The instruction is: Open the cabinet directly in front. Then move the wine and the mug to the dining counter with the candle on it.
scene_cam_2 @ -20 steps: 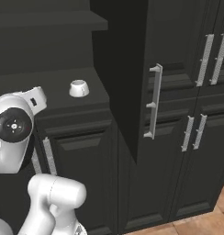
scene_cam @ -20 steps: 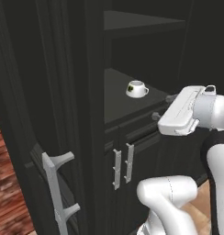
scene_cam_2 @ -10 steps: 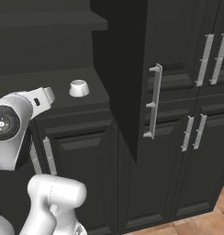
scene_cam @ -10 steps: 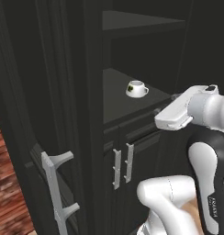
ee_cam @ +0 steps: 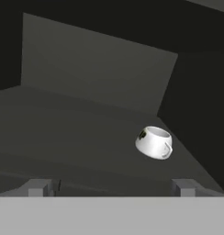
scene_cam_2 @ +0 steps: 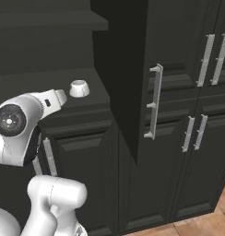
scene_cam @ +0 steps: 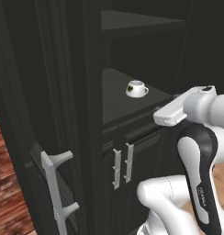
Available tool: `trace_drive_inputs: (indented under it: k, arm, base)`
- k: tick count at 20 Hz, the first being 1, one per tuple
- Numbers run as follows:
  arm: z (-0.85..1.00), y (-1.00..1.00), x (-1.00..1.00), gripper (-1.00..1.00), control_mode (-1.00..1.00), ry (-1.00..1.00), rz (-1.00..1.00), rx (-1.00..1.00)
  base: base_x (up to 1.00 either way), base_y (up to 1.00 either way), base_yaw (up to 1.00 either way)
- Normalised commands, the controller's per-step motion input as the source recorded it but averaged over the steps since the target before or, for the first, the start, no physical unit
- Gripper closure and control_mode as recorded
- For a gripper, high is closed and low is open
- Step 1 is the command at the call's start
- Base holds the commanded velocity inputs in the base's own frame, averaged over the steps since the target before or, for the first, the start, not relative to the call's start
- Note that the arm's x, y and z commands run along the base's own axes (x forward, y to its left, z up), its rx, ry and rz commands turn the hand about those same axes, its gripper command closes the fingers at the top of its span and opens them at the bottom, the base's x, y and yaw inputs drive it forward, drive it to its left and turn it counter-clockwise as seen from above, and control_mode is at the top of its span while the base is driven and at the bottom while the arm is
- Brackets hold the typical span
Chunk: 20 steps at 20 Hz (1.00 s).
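Note:
The black cabinet (scene_cam: pixel 81 114) stands with its upper doors swung open. On its dark shelf (scene_cam: pixel 114 94) sits the small white mug (scene_cam: pixel 137 88) (scene_cam_2: pixel 79 88) (ee_cam: pixel 154 142), with a dark and yellow-green mark on its side. My gripper (ee_cam: pixel 111 187) is open and empty at the shelf's front edge; the mug lies ahead of it and to the right in the hand view, well apart from the fingertips. The white hand (scene_cam: pixel 171 114) hovers just in front of the shelf edge. The wine, the dining counter and the candle are out of view.
The open left door with its silver bar handle (scene_cam: pixel 56 193) juts out at the left, and the open right door with its handle (scene_cam_2: pixel 153 101) at the right. Closed lower doors (scene_cam: pixel 122 163) sit below the shelf. More black cabinets (scene_cam_2: pixel 206 92) stand to the right. An upper shelf (scene_cam: pixel 137 20) hangs above the mug.
The hand has crept forward to the shelf's front edge, and the forearm has swung up beneath it. The mug and the doors have not moved.

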Motion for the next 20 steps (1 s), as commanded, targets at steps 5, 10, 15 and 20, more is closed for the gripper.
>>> trace_drive_inputs:
  k: [5, 10, 15, 20]
  arm:
    - [-0.21, -0.27, 0.32, -1.00, -1.00, -0.03, -0.01, 0.01]
    - [-0.08, -0.06, 0.40, -1.00, -1.00, 0.00, 0.00, 0.01]
    - [-0.07, -0.01, 0.43, -1.00, -1.00, 0.00, 0.00, 0.00]
    - [-0.08, -0.10, 0.34, -1.00, -1.00, 0.00, 0.00, 0.00]
  base:
    - [0.00, 0.00, 0.00]
    - [0.00, 0.00, 0.00]
    - [0.00, 0.00, 0.00]
    - [0.00, 0.00, 0.00]
